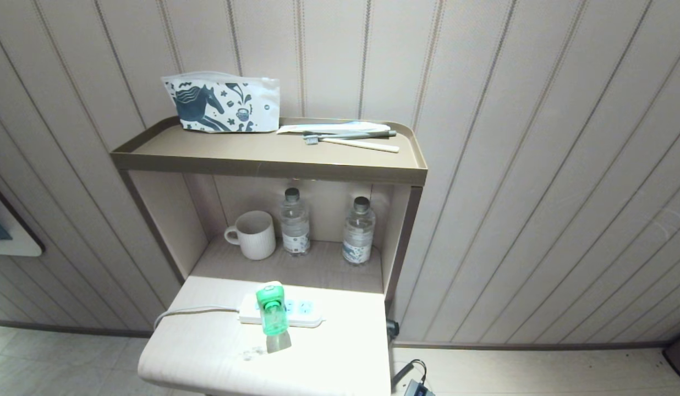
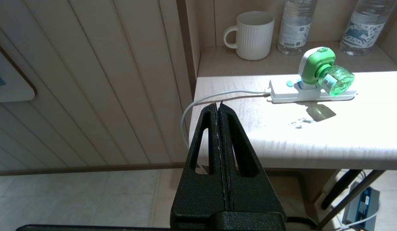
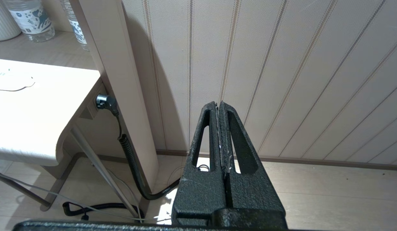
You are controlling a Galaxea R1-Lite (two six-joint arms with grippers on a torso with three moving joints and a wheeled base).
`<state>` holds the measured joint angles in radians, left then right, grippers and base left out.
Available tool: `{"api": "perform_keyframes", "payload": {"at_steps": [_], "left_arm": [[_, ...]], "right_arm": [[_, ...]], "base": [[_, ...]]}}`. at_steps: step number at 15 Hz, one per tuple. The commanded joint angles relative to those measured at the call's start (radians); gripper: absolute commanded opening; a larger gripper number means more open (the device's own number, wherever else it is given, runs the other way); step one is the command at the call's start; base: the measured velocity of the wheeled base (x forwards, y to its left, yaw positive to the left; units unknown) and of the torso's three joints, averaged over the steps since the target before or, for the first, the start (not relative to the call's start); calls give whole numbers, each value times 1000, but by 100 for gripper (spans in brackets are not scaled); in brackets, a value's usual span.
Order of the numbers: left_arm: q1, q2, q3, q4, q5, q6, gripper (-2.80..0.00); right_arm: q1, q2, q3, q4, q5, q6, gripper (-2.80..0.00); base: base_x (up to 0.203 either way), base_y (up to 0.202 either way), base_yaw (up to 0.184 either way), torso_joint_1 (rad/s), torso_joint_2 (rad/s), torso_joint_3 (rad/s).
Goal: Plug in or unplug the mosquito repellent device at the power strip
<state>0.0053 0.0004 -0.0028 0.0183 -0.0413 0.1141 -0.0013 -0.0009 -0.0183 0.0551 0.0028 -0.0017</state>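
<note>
A tall shelf unit (image 1: 268, 159) stands against the panelled wall, with a pale counter (image 1: 329, 357) jutting forward from its lower niche. On that counter, near the back edge, lies the power strip (image 1: 307, 313), its long axis running side to side and its white cord (image 1: 191, 312) trailing off the left edge. The mosquito repellent device (image 1: 272, 309) sits plugged into the strip, white cap seated on a socket and the green bottle pointing forward, toward the robot, so unplugging looks like the step in hand.

Neither arm shows in the head view. The left gripper (image 2: 220, 104) hangs short of the counter's front left edge, its fingers pressed together on nothing; the device lies ahead of it and off to its right, well apart. The right gripper (image 3: 218, 103), likewise pinched closed and empty, faces the wall beside the unit, with only the counter's right corner in its view, so the left arm seems better placed.

The prongs are hidden under the cap, and glare washes out the strip in the right wrist view. A mug (image 1: 254, 235) stands in the niche behind.
</note>
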Motion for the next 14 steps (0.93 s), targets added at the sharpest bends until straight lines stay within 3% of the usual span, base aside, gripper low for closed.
{"api": "perform_keyframes", "payload": {"at_steps": [1,14], "left_arm": [[1,0,0,0,0,1,-280],[1,0,0,0,0,1,-280]], "right_arm": [[0,1,0,0,0,0,-280],[0,1,0,0,0,-1,-280]], "base": [[0,0,0,0,0,0],[0,0,0,0,0,0]]}}
